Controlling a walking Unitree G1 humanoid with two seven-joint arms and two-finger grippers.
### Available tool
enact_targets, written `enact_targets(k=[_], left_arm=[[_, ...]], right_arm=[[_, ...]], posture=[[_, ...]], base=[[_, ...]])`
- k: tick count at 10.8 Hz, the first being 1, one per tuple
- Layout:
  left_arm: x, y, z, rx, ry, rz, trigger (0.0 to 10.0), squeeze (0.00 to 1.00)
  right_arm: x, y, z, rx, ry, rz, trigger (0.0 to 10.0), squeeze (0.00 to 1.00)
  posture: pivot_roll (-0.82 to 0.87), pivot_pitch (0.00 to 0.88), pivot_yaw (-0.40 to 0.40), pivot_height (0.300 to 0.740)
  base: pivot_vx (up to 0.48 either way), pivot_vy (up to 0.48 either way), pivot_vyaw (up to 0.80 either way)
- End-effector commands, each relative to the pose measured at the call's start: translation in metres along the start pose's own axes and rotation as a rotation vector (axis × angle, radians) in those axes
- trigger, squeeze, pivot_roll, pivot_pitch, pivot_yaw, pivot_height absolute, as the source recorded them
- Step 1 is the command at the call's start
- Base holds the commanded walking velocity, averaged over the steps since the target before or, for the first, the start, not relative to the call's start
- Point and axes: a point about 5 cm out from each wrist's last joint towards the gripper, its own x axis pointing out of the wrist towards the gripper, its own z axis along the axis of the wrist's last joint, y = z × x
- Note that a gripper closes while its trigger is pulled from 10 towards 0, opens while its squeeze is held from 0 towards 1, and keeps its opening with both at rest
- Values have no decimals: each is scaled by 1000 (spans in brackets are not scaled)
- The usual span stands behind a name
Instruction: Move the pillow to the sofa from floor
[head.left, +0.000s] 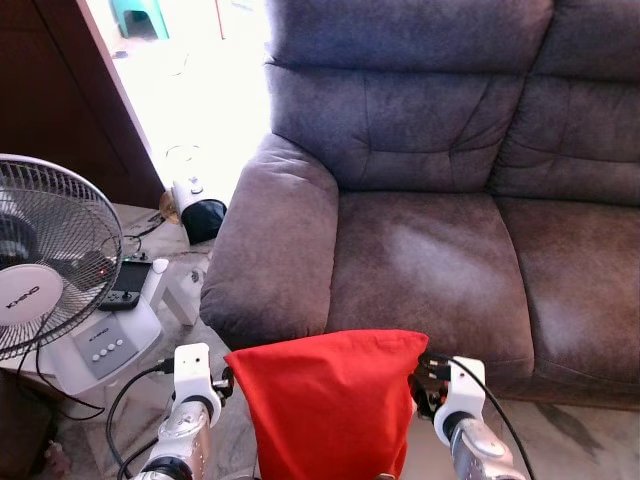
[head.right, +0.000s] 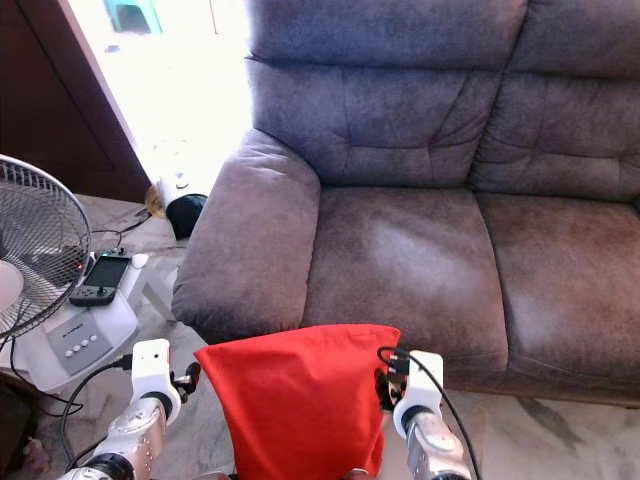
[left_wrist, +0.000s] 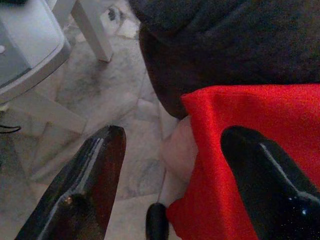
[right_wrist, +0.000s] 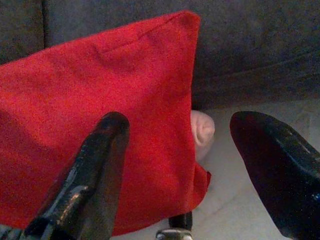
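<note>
A red pillow (head.left: 325, 400) hangs in the air just in front of the grey-brown sofa (head.left: 430, 260), below the level of its seat. It is held up by a person between my two arms. My left gripper (head.left: 225, 385) is at the pillow's left edge, and its wrist view shows it open (left_wrist: 170, 180) with one finger lying against the red cloth. Against the pillow's right edge sits my right gripper (head.left: 425, 385), also open (right_wrist: 190, 170), with one finger on the cloth. The person's hand peeks out at the pillow's edge.
A white standing fan (head.left: 50, 260) is close on the left, with a black handheld device (head.left: 125, 283) on its base and cables on the marble floor. A small white and black appliance (head.left: 198, 210) sits by the sofa's left armrest (head.left: 275, 240).
</note>
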Motion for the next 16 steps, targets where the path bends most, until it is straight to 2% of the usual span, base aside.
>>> enact_targets(k=[1, 3, 5, 6, 10, 13, 14, 16], left_arm=[[-1, -2, -1, 3, 0, -8, 10000, 0], [-1, -2, -3, 17, 3, -12, 10000, 0], [-1, -4, -3, 25, 2, -21, 10000, 0], [-1, -4, -2, 27, -1, -24, 10000, 0], [-1, -8, -4, 37, 7, -37, 10000, 0], [-1, -3, -2, 27, -1, -14, 10000, 0], [0, -1, 4, 32, -39, -1, 10000, 0], [4, -1, 32, 44, -182, 8, 10000, 0]], right_arm=[[-3, -1, -9, -6, 33, 4, 10000, 0], [-4, -4, -13, -40, 73, 2, 10000, 0], [-4, -6, -15, -35, 89, -14, 10000, 0], [-4, -6, -16, -32, 90, -16, 10000, 0], [-4, -6, -15, -41, 87, -2, 10000, 0], [-2, -4, -8, -45, 52, -18, 10000, 0], [-1, -5, -5, -34, 28, -34, 10000, 0], [3, -8, 24, -35, -112, -55, 10000, 0]], posture=[[35, 116, -2, 740], [35, 110, 2, 740], [35, 93, 6, 735], [35, 85, 7, 720], [34, 70, 6, 706], [38, 89, 3, 687], [37, 94, 3, 687], [40, 107, 2, 687]], base=[[0, 0, 0], [0, 0, 0], [0, 0, 0], [0, 0, 0], [0, 0, 0], [0, 0, 0], [0, 0, 0], [0, 0, 0]])
